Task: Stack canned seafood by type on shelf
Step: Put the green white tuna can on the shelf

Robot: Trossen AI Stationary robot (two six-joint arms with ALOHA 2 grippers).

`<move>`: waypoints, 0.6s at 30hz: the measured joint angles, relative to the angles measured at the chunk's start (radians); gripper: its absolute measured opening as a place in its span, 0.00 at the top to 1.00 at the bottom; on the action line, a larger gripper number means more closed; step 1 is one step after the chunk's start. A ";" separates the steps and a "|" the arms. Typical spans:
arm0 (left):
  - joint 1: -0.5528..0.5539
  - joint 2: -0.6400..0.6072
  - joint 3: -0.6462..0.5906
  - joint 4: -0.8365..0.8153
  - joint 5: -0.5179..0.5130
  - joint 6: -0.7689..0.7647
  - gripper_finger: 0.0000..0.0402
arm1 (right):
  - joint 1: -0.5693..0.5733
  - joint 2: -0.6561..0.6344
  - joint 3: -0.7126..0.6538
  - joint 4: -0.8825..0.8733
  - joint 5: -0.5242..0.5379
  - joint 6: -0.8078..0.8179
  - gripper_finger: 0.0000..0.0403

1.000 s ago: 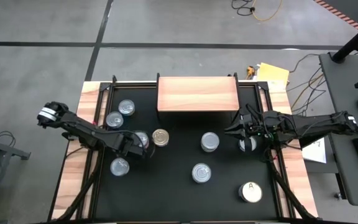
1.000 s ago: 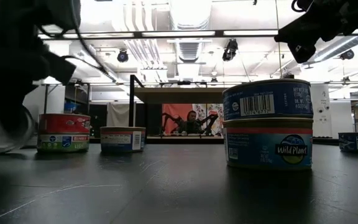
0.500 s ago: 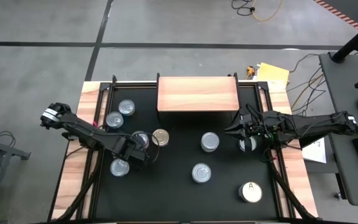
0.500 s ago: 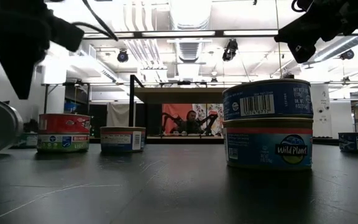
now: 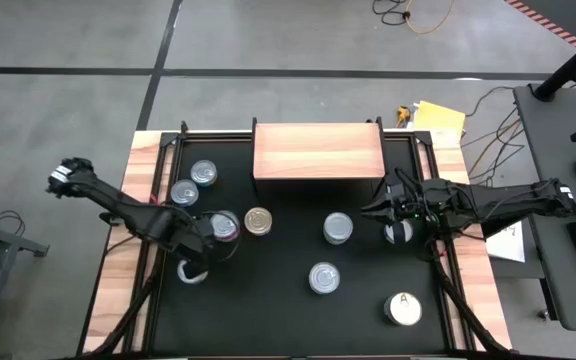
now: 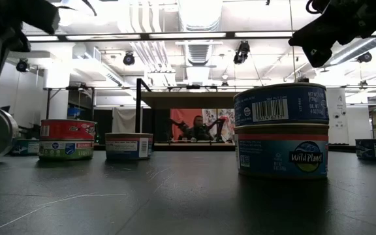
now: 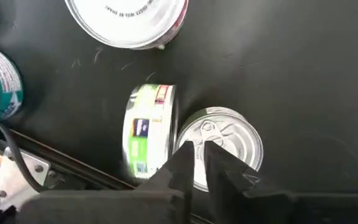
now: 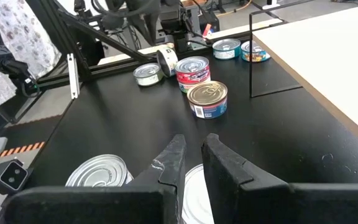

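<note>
Mostly the cans [image 5: 337,228] sit scattered on the black tabletop [image 5: 288,310] — the shelf [image 5: 318,151] at the back edge holds none. Open room lies along the front edge. Near the left side, the left gripper [image 5: 196,262], nearly closed and empty, hovers by a tipped can [image 7: 149,130]. The right gripper [image 5: 372,211], closed and empty, hangs beside the shelf's right end.

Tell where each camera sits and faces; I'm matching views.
High view: overhead, straight down on the black tabletop; both arms show.
Low view: table height, level past two stacked blue tins; arms overhead.
Left wrist view: down past the left pincer onto a silver-topped tin.
Right wrist view: across the table past the right pincer; its gold-topped round tin shows in the high view too.
</note>
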 joint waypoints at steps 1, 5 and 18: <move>-0.003 -0.009 0.000 0.000 -0.015 -0.001 0.89 | 0.000 0.000 -0.001 0.000 0.000 0.000 0.89; -0.003 -0.024 -0.017 -0.001 -0.041 -0.017 0.75 | 0.000 0.000 -0.005 0.000 0.000 0.000 0.89; -0.003 0.033 -0.132 0.009 -0.082 0.006 0.41 | 0.000 0.000 -0.008 -0.001 -0.001 0.000 0.89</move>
